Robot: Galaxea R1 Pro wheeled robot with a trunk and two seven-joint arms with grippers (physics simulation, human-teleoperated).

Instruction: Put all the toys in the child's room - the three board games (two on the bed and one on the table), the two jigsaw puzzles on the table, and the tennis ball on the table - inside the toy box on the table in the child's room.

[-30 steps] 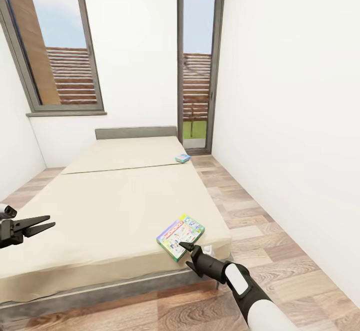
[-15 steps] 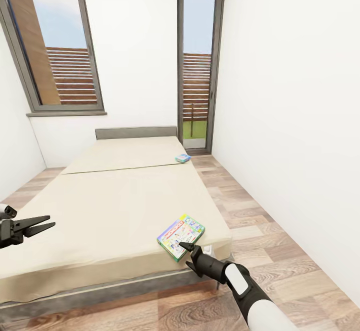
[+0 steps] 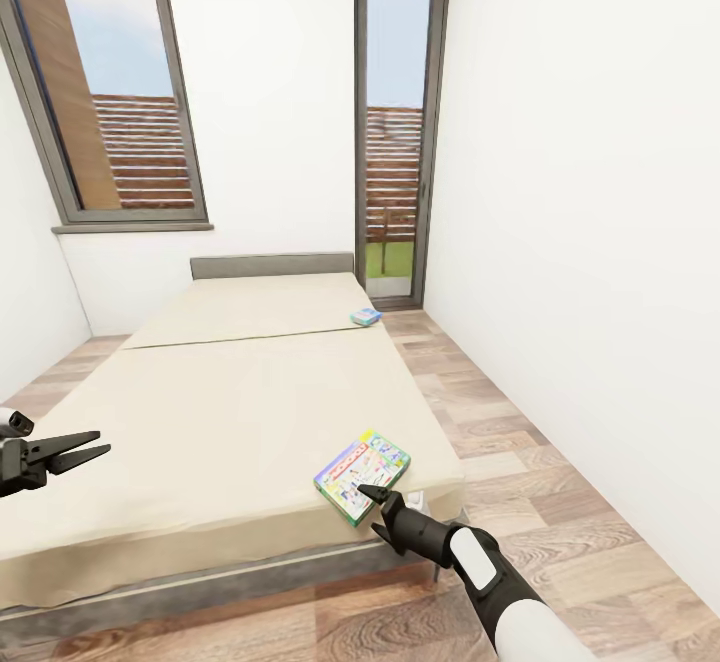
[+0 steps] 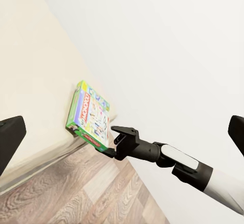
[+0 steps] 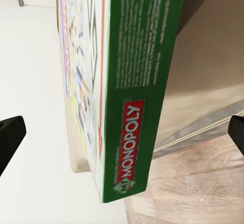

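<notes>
Two board games lie on the cream bed. A bright game box with green edges sits at the near right corner, slightly over the mattress edge. A small blue one rests far back at the right edge. My right gripper is open at the near box's front corner. In the right wrist view the box's green "Monopoly" side stands between the spread fingertips, untouched by them. My left gripper hovers open over the bed's left side. From the left wrist, the box and the right gripper are seen side-on.
A white wall runs along the right, with a strip of wood-plank floor between it and the bed. A grey headboard, a large window and a narrow glass door are at the far end.
</notes>
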